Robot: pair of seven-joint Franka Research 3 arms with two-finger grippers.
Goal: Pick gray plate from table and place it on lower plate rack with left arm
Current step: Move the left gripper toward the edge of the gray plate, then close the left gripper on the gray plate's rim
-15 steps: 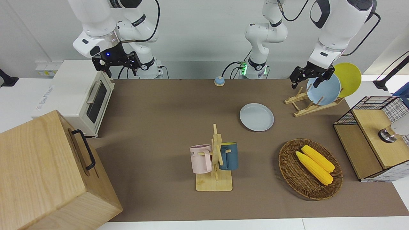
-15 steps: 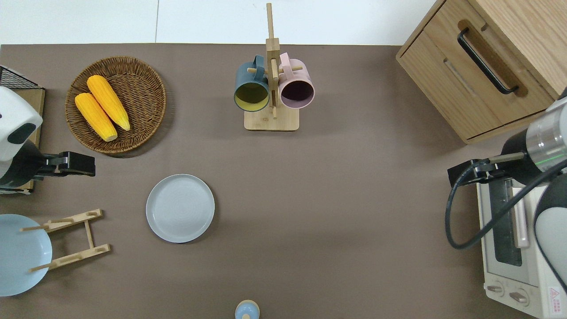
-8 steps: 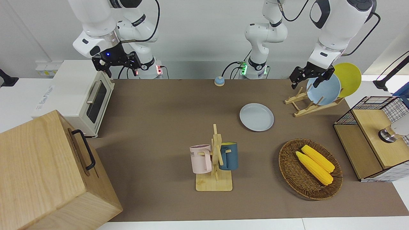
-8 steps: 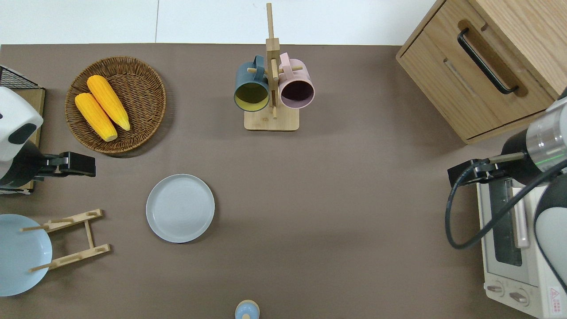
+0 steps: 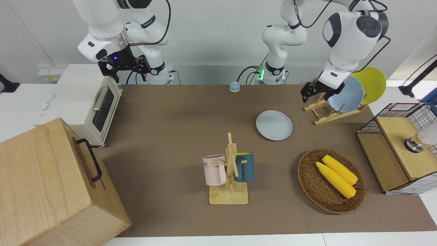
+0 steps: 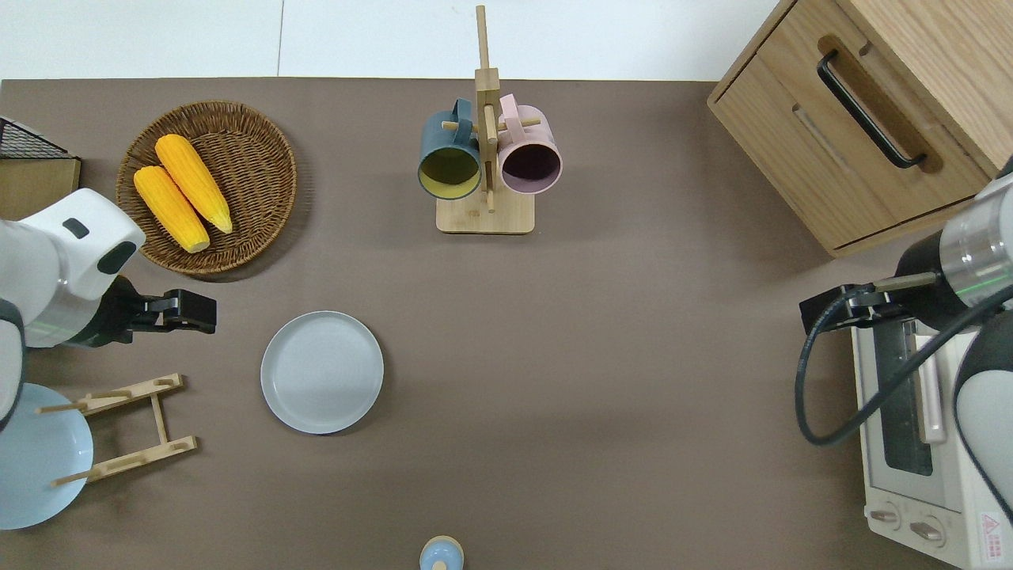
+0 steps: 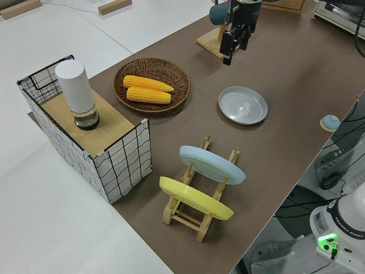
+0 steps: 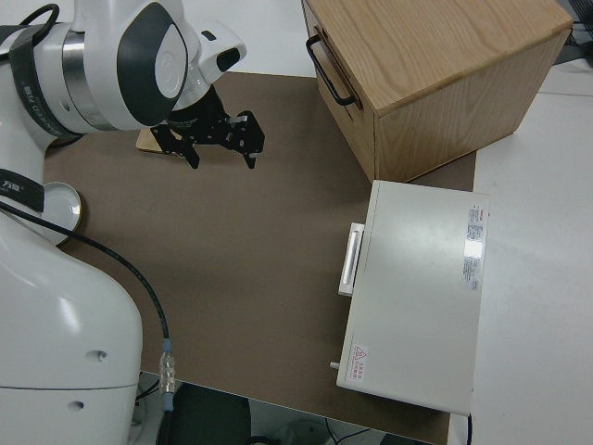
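Reaching is the step in hand: the left pincer [image 6: 190, 310], empty with jaws parted, hangs over bare brown surface [image 6: 601, 332] beside the round pale gray plate [image 6: 322, 371], which lies flat; next, lower onto its rim.

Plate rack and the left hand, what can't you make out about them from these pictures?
- Left hand: up in the air between the gray plate and the basket; its fingers can be made out, and they are open.
- Plate rack: in the overhead view the edge cuts off its end with the blue plate, and the yellow plate is out of frame.
- In the front view the left hand covers part of the rack's pegs.
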